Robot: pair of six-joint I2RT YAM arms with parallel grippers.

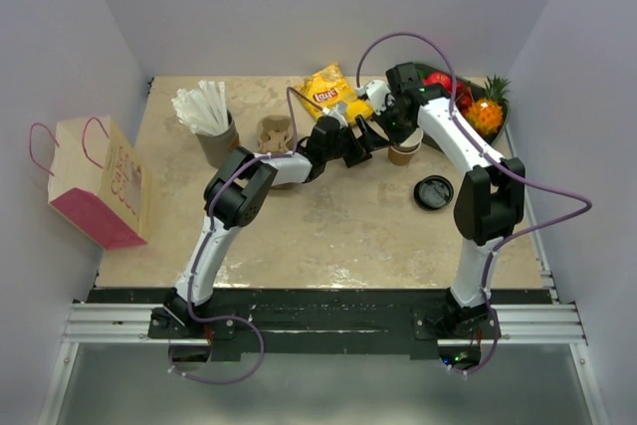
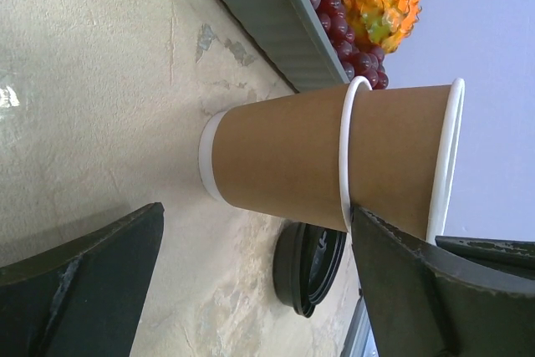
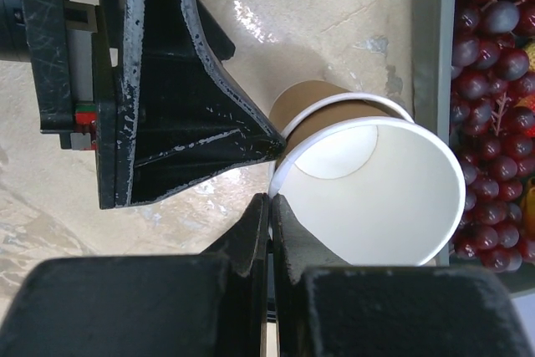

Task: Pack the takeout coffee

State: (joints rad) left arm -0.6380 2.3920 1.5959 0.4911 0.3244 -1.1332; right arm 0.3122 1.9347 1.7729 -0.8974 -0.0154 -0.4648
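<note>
- Takeout coffee: two tan paper cups, nested, stand upright on the table [image 1: 328,236] at its far right, just beside the fruit tray [image 2: 276,14].
- Upper cup [image 3: 376,198]: seated partway into the lower cup [image 2: 276,160], so the two white rims stand apart. Its mouth is uncovered, and the white inside shows down to the floor.
- Black lid [image 1: 434,191]: lies flat on the table near the cups, on their near side, touching neither cup.
- Right gripper [image 3: 269,206]: reaches down from above, fingers pinched together on the wall of the upper cup at its rim, grasping it.
- Left gripper [image 2: 255,215]: comes in level from the left with its jaws spread wide on one side of the cups. One fingertip [image 3: 272,146] meets the rim of the lower cup; the other finger stands well clear of the cup wall. It grips nothing.
- Fruit tray: holds dark grapes [image 3: 493,39] against its wall.
- Elsewhere on the table: a chips bag [image 1: 328,87] at the far edge, a cardboard cup carrier [image 1: 276,133] and a cup of white straws [image 1: 204,111] to the left.
- A paper bag [image 1: 95,181] with a pink base stands at the table's left edge.
</note>
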